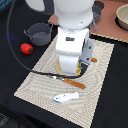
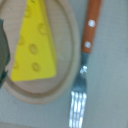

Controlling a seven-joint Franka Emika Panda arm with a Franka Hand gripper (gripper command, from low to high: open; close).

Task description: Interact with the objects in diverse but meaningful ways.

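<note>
The tool hangs low over the round tan plate (image 2: 65,80), hidden behind the arm in the exterior view; whether it is released or clenched I cannot tell. The yellow cheese wedge (image 2: 34,45) lies on the plate, an orange-handled fork (image 2: 86,55) just beside. Likely step: reaching for the fork; next calls for lowering to it.

The fork (image 2: 84,65) lies just beside the plate (image 2: 70,75), close to the cheese (image 2: 35,47). The mat (image 1: 40,82) has free room.
</note>
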